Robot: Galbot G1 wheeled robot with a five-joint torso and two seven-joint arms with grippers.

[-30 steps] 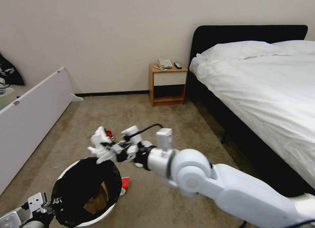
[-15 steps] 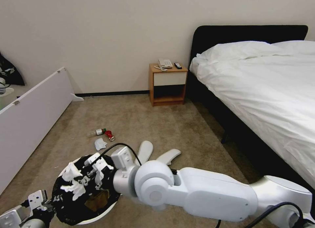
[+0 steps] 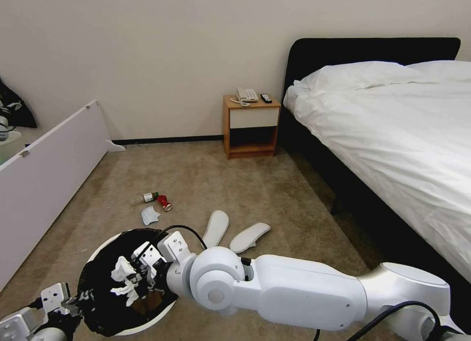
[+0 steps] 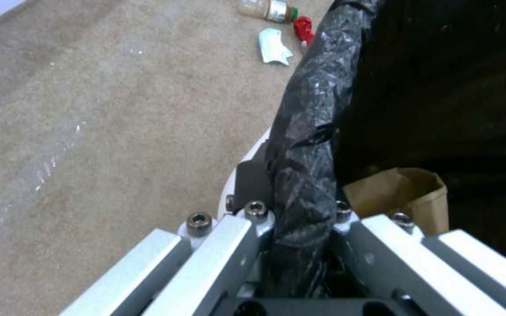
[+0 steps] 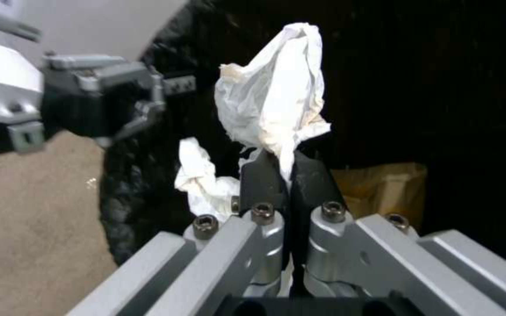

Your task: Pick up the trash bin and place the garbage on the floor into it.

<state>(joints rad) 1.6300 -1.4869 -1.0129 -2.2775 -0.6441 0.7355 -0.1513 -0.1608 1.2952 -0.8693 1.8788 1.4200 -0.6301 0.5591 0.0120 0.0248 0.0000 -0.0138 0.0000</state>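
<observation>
Over the trash bin (image 3: 105, 326), your right gripper (image 3: 131, 278) pinches the crumpled white paper (image 5: 276, 105), now lower inside than half a second ago. Your left gripper (image 4: 300, 228) clamps the bagged rim. A brown paper bag (image 4: 399, 193) is in; slippers (image 3: 249, 237), bottle (image 3: 144, 198), can (image 3: 164, 202) and mask (image 3: 149, 215) remain on the floor (image 3: 206, 179).

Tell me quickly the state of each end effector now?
Left end effector: closed on the bin rim.
Right end effector: closed on paper, over the bin.
</observation>
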